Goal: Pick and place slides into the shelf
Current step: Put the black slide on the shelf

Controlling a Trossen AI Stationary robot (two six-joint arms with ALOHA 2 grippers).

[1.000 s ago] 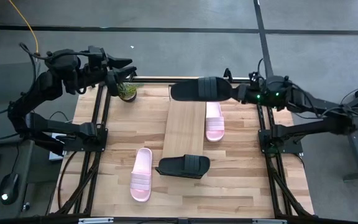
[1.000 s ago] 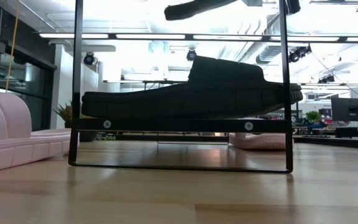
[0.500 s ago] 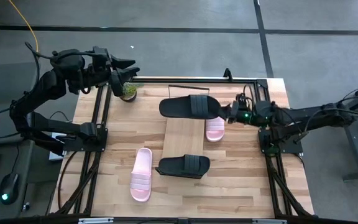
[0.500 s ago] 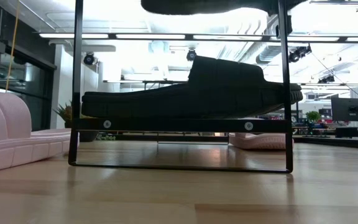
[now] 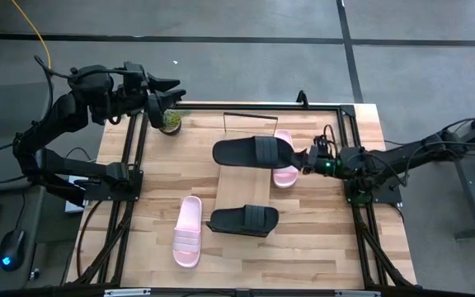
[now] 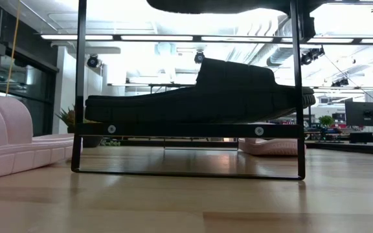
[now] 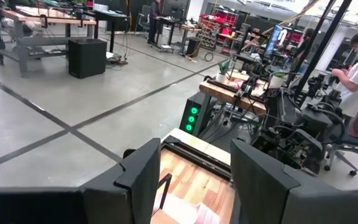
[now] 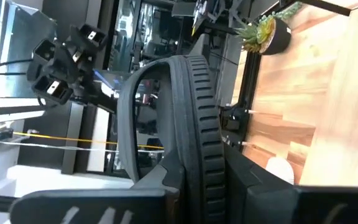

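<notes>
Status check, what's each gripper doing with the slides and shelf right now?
Right gripper shut on black slide above the shelf. Left gripper open, parked by plant. Nothing blocking.

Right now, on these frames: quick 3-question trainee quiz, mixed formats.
1. True or false: the right tool grips a black slide by one end.
2. How many pink slides lie on the table? A) one B) two C) three
3. Fill in: the left tool hangs near the potted ____.

Key
1. True; it hangs above the shelf, where another black slide already rests.
2. B: one left of the shelf, one right.
3. plant
</notes>
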